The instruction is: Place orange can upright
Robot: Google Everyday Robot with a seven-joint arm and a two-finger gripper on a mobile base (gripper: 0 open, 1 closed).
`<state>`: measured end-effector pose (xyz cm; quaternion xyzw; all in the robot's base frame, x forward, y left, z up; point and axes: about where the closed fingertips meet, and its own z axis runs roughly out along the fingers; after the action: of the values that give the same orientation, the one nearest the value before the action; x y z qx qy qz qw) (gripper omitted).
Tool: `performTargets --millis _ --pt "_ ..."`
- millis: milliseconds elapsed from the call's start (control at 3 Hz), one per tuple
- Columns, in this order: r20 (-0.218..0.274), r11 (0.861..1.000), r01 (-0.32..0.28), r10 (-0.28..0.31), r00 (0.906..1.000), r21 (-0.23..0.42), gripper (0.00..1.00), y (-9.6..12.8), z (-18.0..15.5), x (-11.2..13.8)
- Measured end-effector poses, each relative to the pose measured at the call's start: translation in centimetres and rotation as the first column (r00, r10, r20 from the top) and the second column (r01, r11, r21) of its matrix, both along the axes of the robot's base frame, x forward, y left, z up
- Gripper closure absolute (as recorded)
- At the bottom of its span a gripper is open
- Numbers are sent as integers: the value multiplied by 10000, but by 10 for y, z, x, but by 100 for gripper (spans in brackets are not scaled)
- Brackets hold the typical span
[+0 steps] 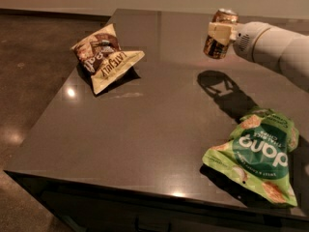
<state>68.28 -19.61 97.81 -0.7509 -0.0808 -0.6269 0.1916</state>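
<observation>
One gripper (220, 33) at far right, clamped on orange can (216, 49), holding it approx. upright w/ slight tilt, clear of the dark table (145, 129); shadow on tabletop below. Green chip bag (256, 161) lies near right. Brown-and-cream snack bag (106, 57) lies far left, well apart.
</observation>
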Motion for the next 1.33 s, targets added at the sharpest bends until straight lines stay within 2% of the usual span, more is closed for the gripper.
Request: performTargets --millis 667,1000,1333 --pt "655 9955 -261 321 9973 -907 100 11 -14 -11" --pt "853 9931 -60 160 9962 -1172 100 15 -19 -10" --pt "901 9916 -107 224 9957 -1285 100 18 -19 -10"
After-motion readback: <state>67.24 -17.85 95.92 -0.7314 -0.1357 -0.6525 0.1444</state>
